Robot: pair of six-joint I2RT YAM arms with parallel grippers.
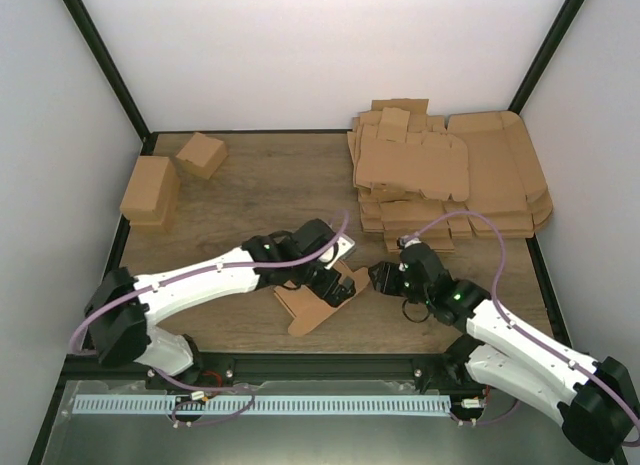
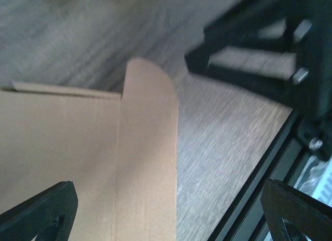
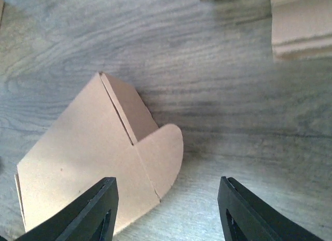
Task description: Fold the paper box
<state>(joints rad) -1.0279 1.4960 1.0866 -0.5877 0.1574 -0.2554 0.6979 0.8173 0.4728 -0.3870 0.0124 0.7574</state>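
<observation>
Wood-grain table (image 1: 260,185), white walls, black frame round it. Paper box (image 1: 305,310) lies near the front edge, approx centre, btwn the two arms. It's a partly folded brown cardboard piece, mostly flat on the table, w/ one panel raised along a crease and a rounded flap (image 3: 163,153) sticking out on the right side.

Left gripper (image 1: 335,278) sits over the box's far part. Wrist view shows its fingers (image 2: 41,210) spread wide, cardboard below and btwn them, nothing pinched, so released. Right gripper (image 1: 385,277) is just beside the box's right end, jaws parted and empty. Its fingers (image 3: 98,210) stand apart, w/ the flap ahead of the gap btwn them. The 2 grippers are near each other; can't tell from the top view if they touch.

Far right corner: big heap of flat cardboard sheets (image 1: 450,175). Far left: a bigger carton (image 1: 150,190) and a smaller carton (image 1: 201,154) turned at an angle, both well apart from the box.
</observation>
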